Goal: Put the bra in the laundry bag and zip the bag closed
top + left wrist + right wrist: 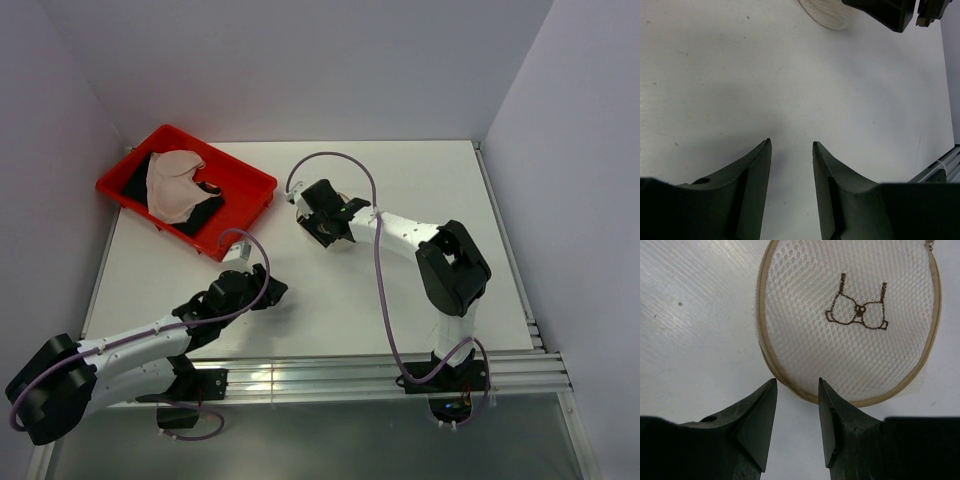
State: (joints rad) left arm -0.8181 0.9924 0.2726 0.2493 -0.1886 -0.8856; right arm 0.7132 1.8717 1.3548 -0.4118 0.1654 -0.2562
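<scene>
Laundry bag: the laundry bag (805, 315) lies flat on the white desk (420, 180), round mesh face up with the dark bra outline showing; a tan zip band runs round its rim; from above it is hidden under the right arm's wrist
Bra: the pale bra (175, 185) lies in the red tray (225, 158) at the desk's far left corner, on top of some dark cloth; well apart from the bag
Right jaws: on the right arm (410, 232); partly open with nothing between them; the tips stand at the bag's near rim; whether they touch it I cannot tell
Left jaws: on the left arm (130, 350); partly open and empty, over bare desk; near the bag but apart from it, only an edge of the mesh showing at the top of the left wrist view
</scene>
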